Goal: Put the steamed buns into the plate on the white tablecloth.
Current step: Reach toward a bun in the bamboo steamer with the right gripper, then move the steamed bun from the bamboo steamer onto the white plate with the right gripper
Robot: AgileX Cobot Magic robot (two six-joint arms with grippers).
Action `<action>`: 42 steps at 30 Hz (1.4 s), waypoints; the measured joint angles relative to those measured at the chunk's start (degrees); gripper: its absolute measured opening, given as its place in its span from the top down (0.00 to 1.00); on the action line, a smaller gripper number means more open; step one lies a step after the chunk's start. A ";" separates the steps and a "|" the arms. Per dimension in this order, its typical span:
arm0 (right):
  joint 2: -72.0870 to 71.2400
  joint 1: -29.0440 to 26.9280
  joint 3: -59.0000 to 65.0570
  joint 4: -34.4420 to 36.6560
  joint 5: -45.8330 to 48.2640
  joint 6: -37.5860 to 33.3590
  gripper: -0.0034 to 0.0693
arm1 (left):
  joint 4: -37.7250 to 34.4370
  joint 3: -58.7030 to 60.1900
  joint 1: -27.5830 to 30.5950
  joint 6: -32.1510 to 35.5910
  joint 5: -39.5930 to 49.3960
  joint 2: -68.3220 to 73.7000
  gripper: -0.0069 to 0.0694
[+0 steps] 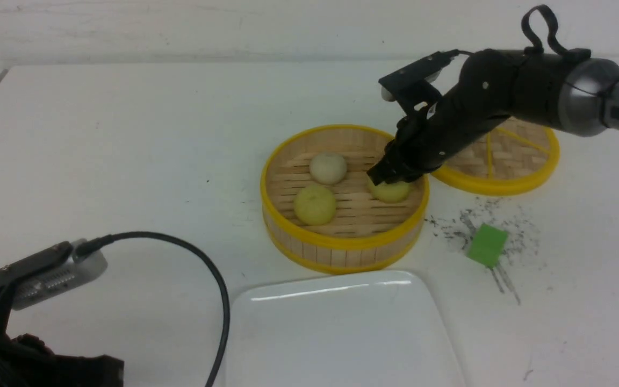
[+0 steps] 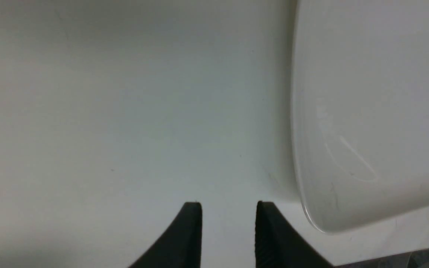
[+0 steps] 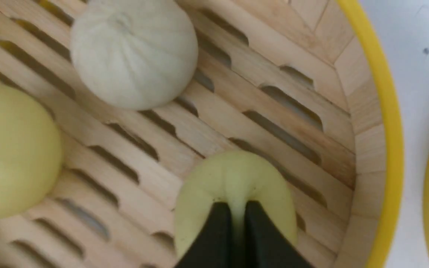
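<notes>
The steamed buns, three small round soft domes, all sit on the slatted wooden floor of the round bamboo steamer with its yellow rim. The large glossy white plate, square-ish with rounded corners, lies on the plain white tablecloth just in front of that steamer. Your right gripper reaches into the steamer. Its wrist view shows you the black fingers almost together, pinching a fold of the nearest yellow bun so that its smooth skin dimples. That view also gives you the pleated top of the whiter bun and the smooth second yellow bun, textures the front view blurs. Only the front view shows you the woven face of the round lid behind the right arm and the green block among dark specks. In the left wrist view your left gripper hangs parted, holding nothing, over the cloth just beside the plate's rim.
</notes>
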 joint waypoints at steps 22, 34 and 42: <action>-39.27 11.24 43.91 17.85 2.73 -1.78 0.93 | -0.06 -0.15 0.00 0.00 0.00 0.00 0.60; -26.94 11.99 44.48 14.77 -4.94 -1.78 0.90 | -0.06 -0.19 0.00 0.00 -3.33 0.00 0.60; -24.83 11.99 44.42 14.44 -6.02 -4.55 0.67 | 0.06 -0.19 0.00 0.00 -4.72 0.00 0.60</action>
